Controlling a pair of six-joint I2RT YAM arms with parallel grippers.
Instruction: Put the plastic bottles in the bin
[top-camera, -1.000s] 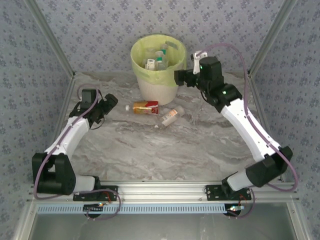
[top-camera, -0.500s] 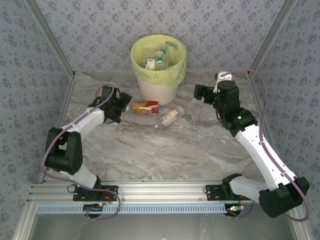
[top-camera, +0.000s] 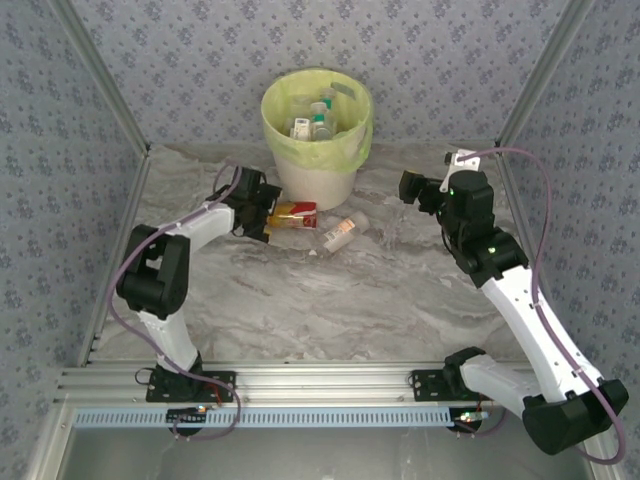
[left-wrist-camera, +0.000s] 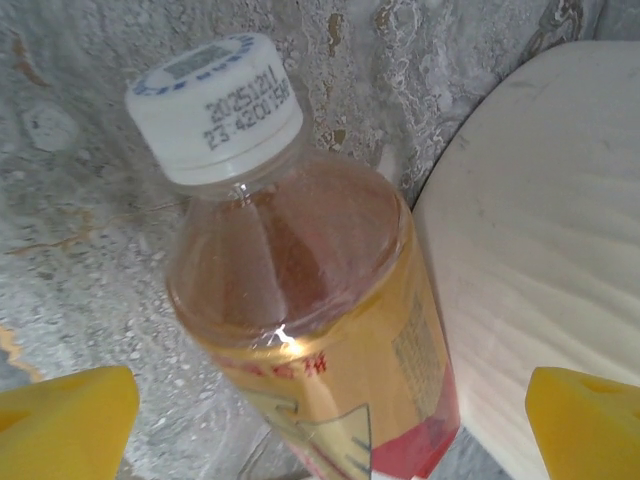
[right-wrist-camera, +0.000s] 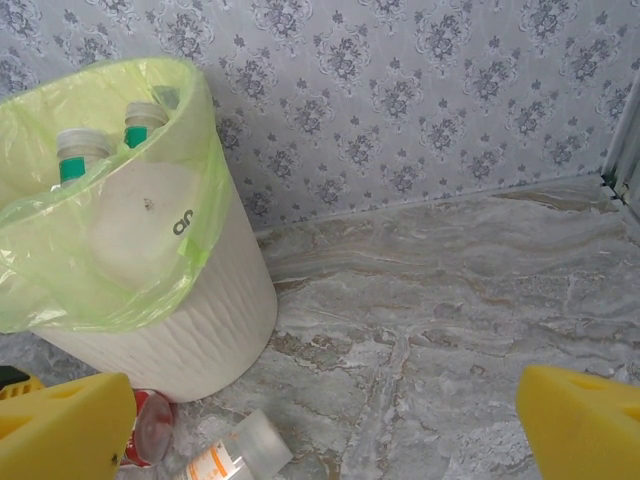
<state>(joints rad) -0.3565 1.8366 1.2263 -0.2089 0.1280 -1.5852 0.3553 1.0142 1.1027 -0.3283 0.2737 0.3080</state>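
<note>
The left gripper (top-camera: 262, 213), jaws apart, straddles a white-capped clear plastic bottle with red-gold label (left-wrist-camera: 300, 290) beside the round white bin (top-camera: 316, 182) at the marble table (top-camera: 330, 300) far edge; the right gripper (top-camera: 408, 188) has its jaws apart too.

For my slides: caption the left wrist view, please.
Open left gripper frames a white-capped bottle lying beside the white bin.

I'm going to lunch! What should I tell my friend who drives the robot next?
Left gripper: open, over the red-label bottle lying by the bin, not gripped yet.
Right gripper: open, empty, right of the bin.
Done: several bottles in the bin.
Left: the red-label bottle and the orange-label bottle, both lying on the table.
</note>
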